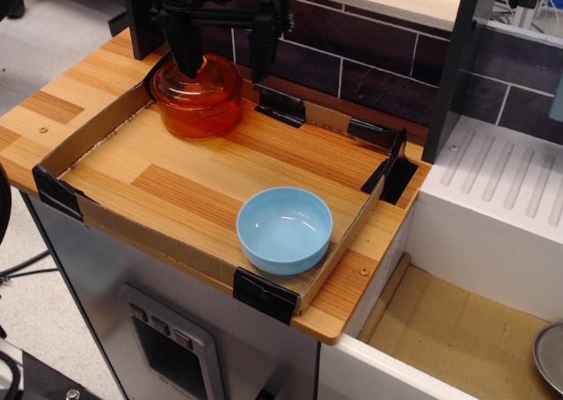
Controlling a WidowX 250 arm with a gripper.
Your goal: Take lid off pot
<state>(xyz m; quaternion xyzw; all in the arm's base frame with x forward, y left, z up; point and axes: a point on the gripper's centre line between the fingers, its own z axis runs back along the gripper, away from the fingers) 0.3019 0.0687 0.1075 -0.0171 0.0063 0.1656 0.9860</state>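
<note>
The amber-orange glass pot stands at the back left of the cardboard-edged wooden tray. Its domed amber lid rests on it; the knob is hidden behind my left finger. My black gripper hangs over the pot with its jaws wide apart. The left finger is in front of the lid's middle and the right finger is past the pot's right side. It holds nothing.
A light-blue bowl sits at the tray's front right. Black corner brackets line the tray's rim. A dark tiled wall stands behind. A white drainboard lies to the right.
</note>
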